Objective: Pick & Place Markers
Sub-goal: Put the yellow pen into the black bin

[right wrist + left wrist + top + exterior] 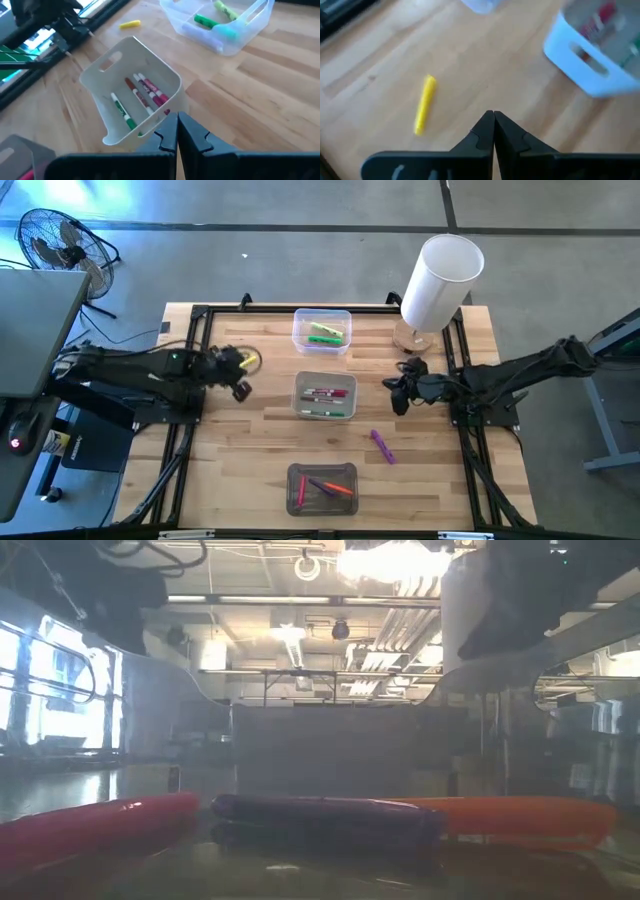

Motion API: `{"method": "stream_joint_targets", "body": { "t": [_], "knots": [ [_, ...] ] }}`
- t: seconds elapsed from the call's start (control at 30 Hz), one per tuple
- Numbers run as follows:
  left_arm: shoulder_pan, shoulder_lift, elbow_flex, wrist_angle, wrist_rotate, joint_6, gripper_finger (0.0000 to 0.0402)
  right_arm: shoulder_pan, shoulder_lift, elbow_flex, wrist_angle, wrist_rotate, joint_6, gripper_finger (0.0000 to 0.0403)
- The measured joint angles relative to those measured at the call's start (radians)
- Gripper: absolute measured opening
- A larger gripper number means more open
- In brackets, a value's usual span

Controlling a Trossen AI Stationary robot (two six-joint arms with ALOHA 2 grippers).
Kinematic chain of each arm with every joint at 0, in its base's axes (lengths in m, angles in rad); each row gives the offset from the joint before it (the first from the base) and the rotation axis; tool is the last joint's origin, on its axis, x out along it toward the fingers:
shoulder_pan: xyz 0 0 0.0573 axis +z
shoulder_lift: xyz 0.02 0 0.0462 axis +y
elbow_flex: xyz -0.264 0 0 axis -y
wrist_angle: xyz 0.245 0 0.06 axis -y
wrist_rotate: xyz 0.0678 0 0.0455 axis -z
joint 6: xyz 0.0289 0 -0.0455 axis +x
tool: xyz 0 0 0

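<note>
Left of centre from above, the left hand [241, 388] sits pinched together and empty, a yellow marker [250, 361] just beside it, likely missed. Low view: glossy red, purple, orange markers side by side. Right wrist: right hand [177, 131] closed, right of the smooth middle bin [131, 90].

One marker [382, 446] lies on the table [230, 450], right of the bins [323, 398].
</note>
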Motion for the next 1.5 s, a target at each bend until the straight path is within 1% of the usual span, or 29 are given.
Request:
{"method": "stream_joint_targets", "body": {
  "t": [0.1, 0.17, 0.23, 0.33, 0.47, 0.53, 0.6, 0.73, 0.83, 1.0, 1.07, 1.27, 1.37, 1.5],
  "knots": [
    [0.117, -0.007, 0.001, 0.007, 0.087, 0.083, 0.0016, 0.003, 0.050, 0.000, 0.027, 0.000, 0.012, 0.0000],
    [0.195, -0.002, 0.001, 0.010, 0.133, 0.136, 0.0038, 0.002, 0.083, 0.000, 0.043, -0.010, 0.015, 0.0000],
    [0.273, 0.030, 0.001, 0.026, 0.157, 0.180, 0.0064, -0.001, 0.108, 0.000, 0.062, -0.033, 0.029, 0.0000],
    [0.381, 0.100, 0.001, 0.038, 0.218, 0.240, 0.0104, -0.004, 0.140, 0.000, 0.078, -0.052, 0.043, 0.0000],
    [0.523, 0.209, 0.001, 0.077, 0.360, 0.366, 0.0143, -0.005, 0.155, 0.000, 0.079, -0.068, 0.043, 0.0000],
    [0.573, 0.273, 0.002, 0.113, 0.386, 0.414, 0.0154, -0.005, 0.154, 0.000, 0.080, -0.070, 0.043, 0.0000],
    [0.619, 0.336, 0.002, 0.123, 0.389, 0.449, 0.0158, -0.005, 0.152, 0.000, 0.080, -0.084, 0.042, 0.0000],
    [0.692, 0.434, 0.002, 0.138, 0.419, 0.525, 0.0158, -0.005, 0.152, 0.000, 0.080, -0.109, 0.042, 0.0000],
    [0.718, 0.492, 0.002, 0.166, 0.441, 0.570, 0.0158, -0.005, 0.152, 0.000, 0.080, -0.113, 0.038, 0.0000],
    [0.732, 0.573, 0.002, 0.221, 0.436, 0.610, 0.0158, -0.005, 0.152, 0.000, 0.080, -0.113, 0.035, 0.0000],
    [0.729, 0.604, 0.002, 0.225, 0.420, 0.627, 0.0158, -0.005, 0.152, 0.000, 0.080, -0.119, 0.035, 0.0000],
    [0.729, 0.658, 0.008, 0.219, 0.419, 0.640, 0.0155, -0.005, 0.152, 0.000, 0.080, -0.125, 0.042, 0.0000],
    [0.718, 0.659, 0.007, 0.218, 0.432, 0.640, 0.0128, -0.005, 0.152, 0.000, 0.080, -0.125, 0.042, 0.0000],
    [0.672, 0.660, 0.007, 0.218, 0.409, 0.639, 0.0055, -0.005, 0.152, 0.000, 0.090, -0.125, 0.043, 0.0000]
  ]
}}
